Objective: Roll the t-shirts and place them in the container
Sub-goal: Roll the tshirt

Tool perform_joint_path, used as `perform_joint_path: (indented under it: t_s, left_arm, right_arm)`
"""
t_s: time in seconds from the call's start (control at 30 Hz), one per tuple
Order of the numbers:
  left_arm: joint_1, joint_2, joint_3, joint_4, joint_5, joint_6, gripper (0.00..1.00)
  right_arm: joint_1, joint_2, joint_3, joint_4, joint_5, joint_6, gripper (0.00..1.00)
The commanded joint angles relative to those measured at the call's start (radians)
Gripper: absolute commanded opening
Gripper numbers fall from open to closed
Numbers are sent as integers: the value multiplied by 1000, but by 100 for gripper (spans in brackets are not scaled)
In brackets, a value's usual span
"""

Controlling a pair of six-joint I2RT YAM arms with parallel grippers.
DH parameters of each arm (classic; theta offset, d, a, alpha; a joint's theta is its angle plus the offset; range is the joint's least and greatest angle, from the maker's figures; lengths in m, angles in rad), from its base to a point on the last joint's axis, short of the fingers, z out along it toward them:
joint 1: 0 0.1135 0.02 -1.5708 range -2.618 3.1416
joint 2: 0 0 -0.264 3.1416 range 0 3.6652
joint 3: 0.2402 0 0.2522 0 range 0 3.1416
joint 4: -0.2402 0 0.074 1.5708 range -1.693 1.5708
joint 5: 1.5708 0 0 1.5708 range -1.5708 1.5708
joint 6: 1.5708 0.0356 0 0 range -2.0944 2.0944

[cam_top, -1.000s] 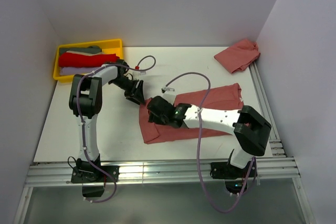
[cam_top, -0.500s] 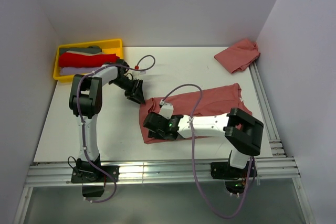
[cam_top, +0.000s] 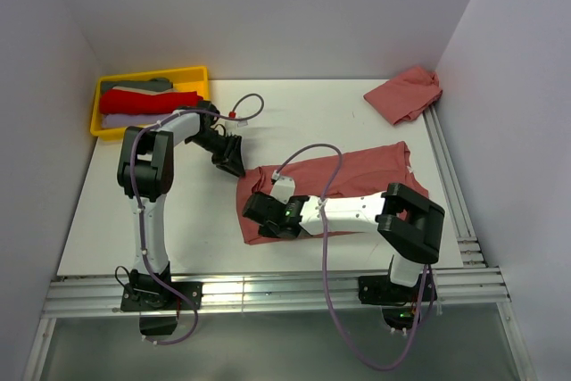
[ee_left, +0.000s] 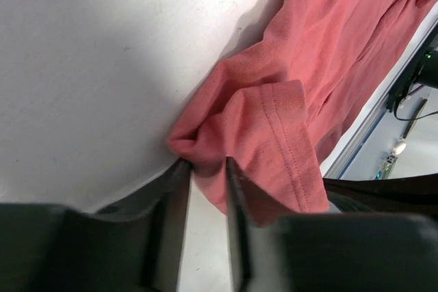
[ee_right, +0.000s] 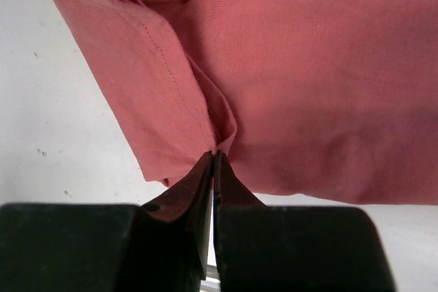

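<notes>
Overhead, the salmon t-shirt (cam_top: 366, 167) lies spread across the right half of the white surface (cam_top: 178, 229), with a gripper at each of its left-hand corners. The left gripper (cam_top: 234, 165) sits at the far left corner and the right gripper (cam_top: 261, 218) at the near left one. From that height neither grasp can be read. The wrist cameras settle it. The left wrist view shows the left jaws nearly closed, pinching a bunched knot of cloth beside a stitched hem (ee_left: 291, 135). The right wrist view shows the right jaws pressed together on a thin raised fold just beside the shirt's seamed edge.

Only the top view takes in the rest. A yellow tray (cam_top: 95, 106) in the far left corner holds a grey shirt (cam_top: 143, 85), a bright red shirt (cam_top: 147, 99) and a lavender shirt (cam_top: 125, 120). A second crumpled salmon shirt (cam_top: 406, 93) lies in the far right corner, well apart from the spread one. The right arm lies across the near part of the spread shirt and hides it, and a purple cable (cam_top: 337, 171) loops over the cloth.
</notes>
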Motion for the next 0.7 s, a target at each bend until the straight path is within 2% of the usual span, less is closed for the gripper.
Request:
perform_joint_path:
  t_s: [0.0, 0.17, 0.3, 0.43, 0.53, 0.67]
  left_arm:
    - [-4, -28, 2, 22, 1, -12, 29]
    - [-4, -23, 13, 33, -9, -30, 16]
    - [-4, -28, 13, 45, -28, -44, 10]
    - [-2, -29, 15, 50, -34, -53, 9]
    - [-2, -29, 13, 53, -37, -56, 10]
    - [-2, -26, 12, 59, -52, -55, 16]
  right_arm:
    - [18, 3, 48, -33, 44, 24, 3]
    - [75, -3, 77, -103, 46, 76, 0]
    - [119, -6, 62, -99, 32, 119, 0]
    - [136, 9, 19, -85, 20, 165, 0]
    - [133, 12, -1, -78, 26, 177, 4]
    - [115, 2, -24, -91, 40, 176, 5]
